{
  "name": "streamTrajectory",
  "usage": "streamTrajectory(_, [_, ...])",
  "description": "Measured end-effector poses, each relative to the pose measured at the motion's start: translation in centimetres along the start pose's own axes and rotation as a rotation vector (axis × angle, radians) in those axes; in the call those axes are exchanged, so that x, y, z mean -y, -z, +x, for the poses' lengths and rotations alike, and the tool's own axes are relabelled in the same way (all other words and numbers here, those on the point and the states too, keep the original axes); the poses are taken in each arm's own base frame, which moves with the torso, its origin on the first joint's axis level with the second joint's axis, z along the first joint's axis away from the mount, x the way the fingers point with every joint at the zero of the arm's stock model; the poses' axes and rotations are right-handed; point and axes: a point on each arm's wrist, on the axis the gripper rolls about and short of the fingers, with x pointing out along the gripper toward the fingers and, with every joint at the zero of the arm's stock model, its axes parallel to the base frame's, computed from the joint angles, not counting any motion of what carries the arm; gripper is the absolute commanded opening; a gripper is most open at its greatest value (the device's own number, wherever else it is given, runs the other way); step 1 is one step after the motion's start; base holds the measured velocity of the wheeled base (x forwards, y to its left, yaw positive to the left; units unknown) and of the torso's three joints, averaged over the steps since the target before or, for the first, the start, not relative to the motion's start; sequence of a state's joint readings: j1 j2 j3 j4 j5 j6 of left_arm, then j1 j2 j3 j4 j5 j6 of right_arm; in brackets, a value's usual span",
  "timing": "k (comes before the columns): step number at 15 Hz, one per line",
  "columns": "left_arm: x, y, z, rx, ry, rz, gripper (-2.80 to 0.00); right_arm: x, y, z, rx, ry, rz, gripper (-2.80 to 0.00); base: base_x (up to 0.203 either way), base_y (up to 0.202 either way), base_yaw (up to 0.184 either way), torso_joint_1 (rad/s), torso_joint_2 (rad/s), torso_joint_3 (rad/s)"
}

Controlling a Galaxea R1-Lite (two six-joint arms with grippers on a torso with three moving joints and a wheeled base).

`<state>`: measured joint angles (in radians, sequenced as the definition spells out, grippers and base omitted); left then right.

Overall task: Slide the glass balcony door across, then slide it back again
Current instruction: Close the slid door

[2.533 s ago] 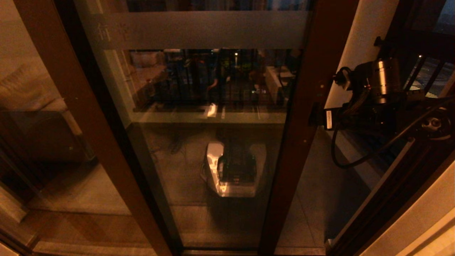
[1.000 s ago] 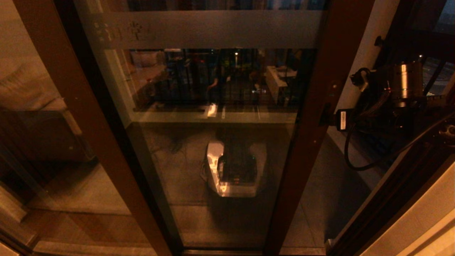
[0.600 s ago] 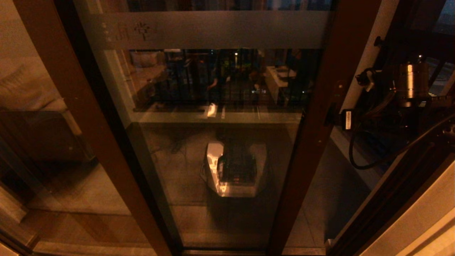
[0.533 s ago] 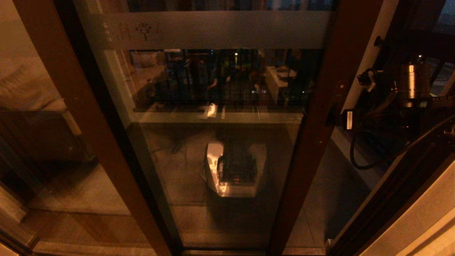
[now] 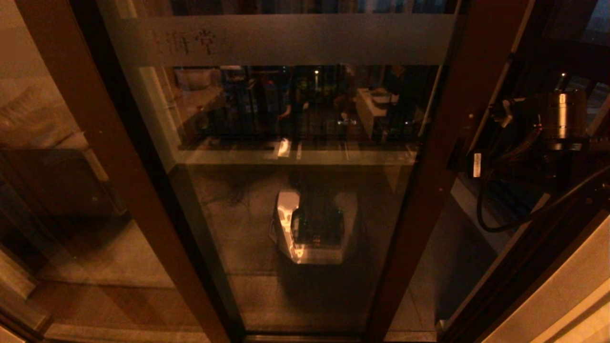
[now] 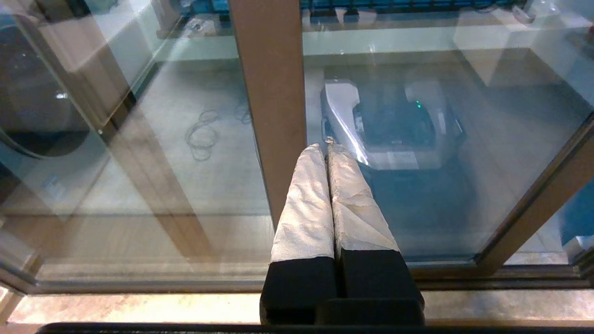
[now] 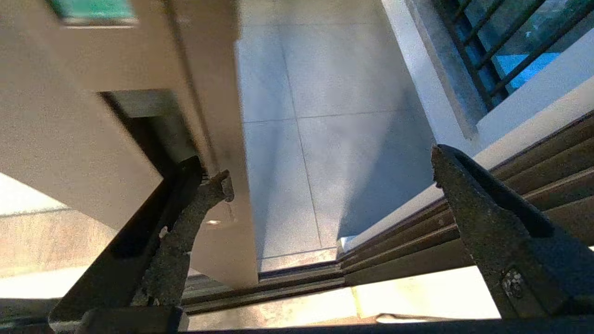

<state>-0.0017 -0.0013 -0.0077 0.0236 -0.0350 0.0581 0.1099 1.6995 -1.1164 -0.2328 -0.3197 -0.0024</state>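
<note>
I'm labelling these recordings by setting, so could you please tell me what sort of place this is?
Most likely a flat's balcony doorway at night. The brown-framed glass balcony door runs on floor tracks, tiled balcony floor lies beyond, and a black-barred railing edges it.

An open gap lies between the glass balcony door (image 5: 443, 157) and the wall (image 5: 557, 286).
</note>
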Motion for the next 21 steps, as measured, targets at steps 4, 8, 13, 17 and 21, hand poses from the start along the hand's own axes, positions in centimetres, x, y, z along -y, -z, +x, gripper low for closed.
streamTrajectory(4, [0.0,0.0,0.0,0.000,0.000,0.000,-2.80,1.1,-0.1,0.2,0.003,-0.006,0.001,0.00,0.000,0.000,0.000,0.000,0.00,0.000])
streamTrajectory(8, [0.0,0.0,0.0,0.000,0.000,0.000,-2.80,1.4,-0.3,0.4,0.010,-0.003,0.005,0.00,0.000,0.000,0.000,0.000,0.00,0.000])
streamTrajectory(13, [0.0,0.0,0.0,0.000,0.000,0.000,-2.80,2.0,-0.1,0.6,0.006,0.003,0.001,0.00,0.000,0.000,0.000,0.000,0.00,0.000])
streamTrajectory(17, [0.0,0.0,0.0,0.000,0.000,0.000,-2.80,2.8,0.1,0.9,0.012,0.011,-0.001,0.00,0.000,0.000,0.000,0.000,0.00,0.000])
streamTrajectory(21, [0.0,0.0,0.0,0.000,0.000,0.000,-2.80,3.3,0.1,1.0,0.010,0.026,-0.003,0.00,0.000,0.000,0.000,0.000,0.00,0.000])
